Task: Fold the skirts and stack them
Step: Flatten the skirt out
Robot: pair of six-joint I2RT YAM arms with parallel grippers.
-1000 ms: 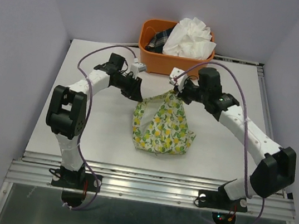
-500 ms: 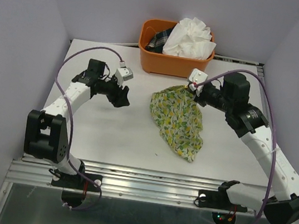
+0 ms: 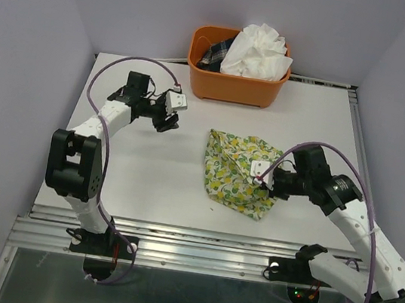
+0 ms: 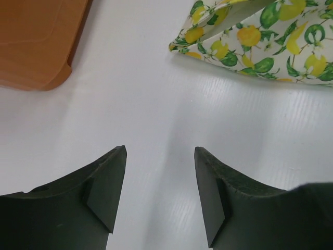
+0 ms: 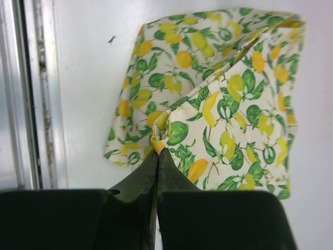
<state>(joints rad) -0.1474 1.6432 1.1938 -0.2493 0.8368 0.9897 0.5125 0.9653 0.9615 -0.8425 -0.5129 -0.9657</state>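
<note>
The lemon skirt lies between the arms; it sits near the middle of the table. The right gripper [image 5: 157, 152] pinches its hem, and the left gripper [image 4: 161, 152] stands apart, empty.

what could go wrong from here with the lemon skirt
1. The right gripper pinches only a thin bit of hem on the lemon skirt; a pull might slip it free.
2. The left gripper hangs open over the table, apart from the cloth, so a one-sided drag may bunch the fold crooked.

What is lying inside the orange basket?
A crinkly white cloth and, left of it, a dark checked cloth lie in the basket. Anything underneath them is covered.
</note>
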